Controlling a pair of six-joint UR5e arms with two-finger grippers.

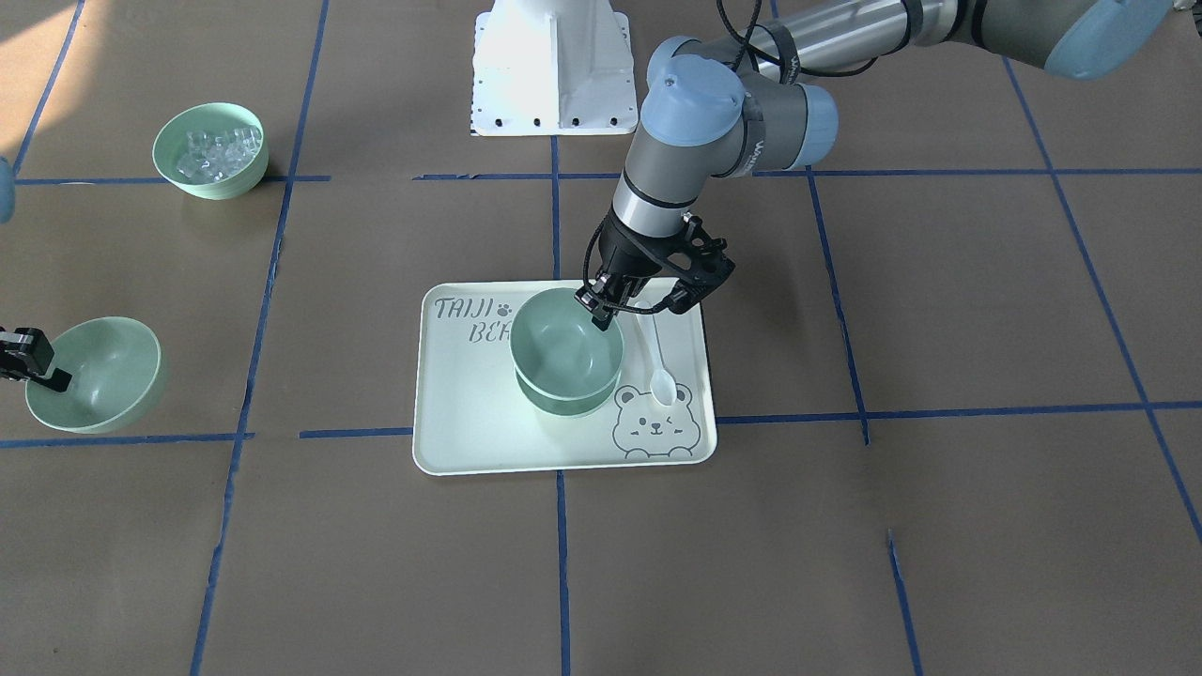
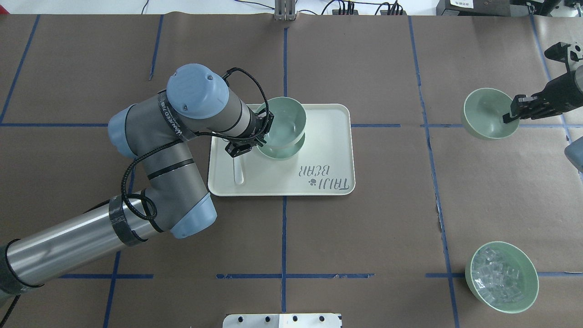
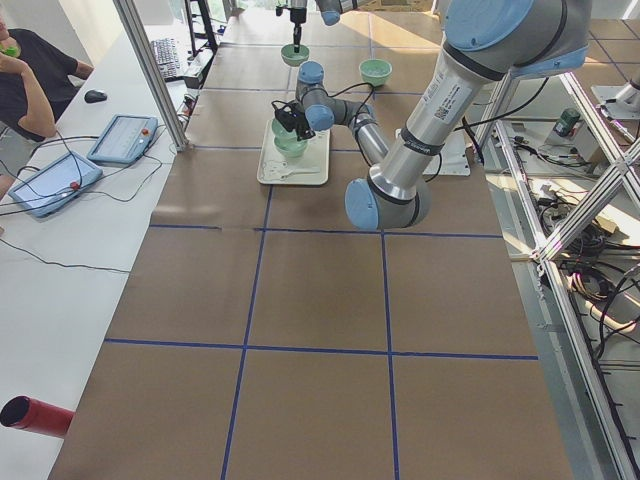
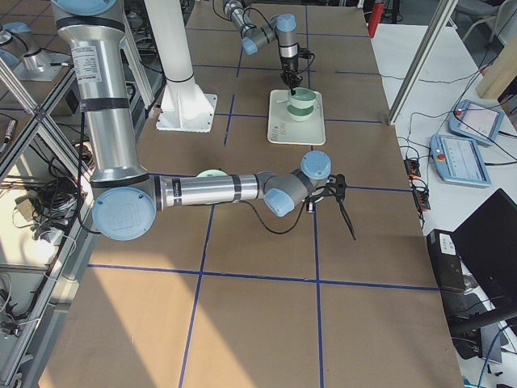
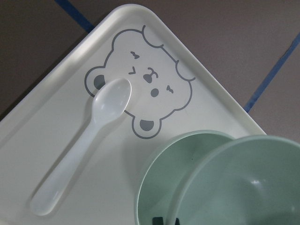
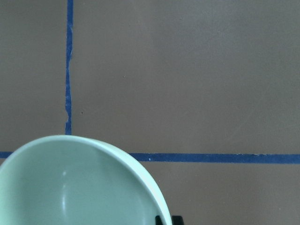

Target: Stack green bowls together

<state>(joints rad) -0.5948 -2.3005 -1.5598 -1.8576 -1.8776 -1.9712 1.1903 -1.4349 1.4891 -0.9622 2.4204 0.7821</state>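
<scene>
Green bowls [image 1: 566,349]: we count three plain ones. Two are on the bear tray [image 2: 328,136] at the middle of the tabletop, and one is out by the right edge.

On the tray the upper bowl [image 2: 283,119] sits over the lower bowl [image 2: 286,153], mouth up. It is a bit off-centre, and the lower rim shows as a crescent on the side toward the robot's edge. We cannot tell whether it is fully seated or hanging just above.

The left fingers [image 1: 600,317] are pinched on the upper bowl's rim, one inside and one outside, on the side facing the left edge. A white spoon [image 2: 238,171] lies on the tray just beside the stack, on that same side.

The third bowl [image 2: 489,114] is well apart from the stack, near the right edge and tilted. The right fingers [image 2: 513,111] are clamped on its rim from the right-edge side, with one tip inside the bowl. The bowl is clear of the tabletop.

The relation that matters is that the stack lies from the third bowl toward the middle of the tabletop. The right arm is the one carrying it, and the stack's right-edge side is free of the left arm. The bowls are round, so there is no long axis to align. We judge it needs its mouth levelled upward and centred over the stack, with the left fingers off the rim first.

A fourth green bowl holding clear cubes [image 2: 501,278] sits near the corner where the right edge meets the robot's edge and is not part of the stack.
</scene>
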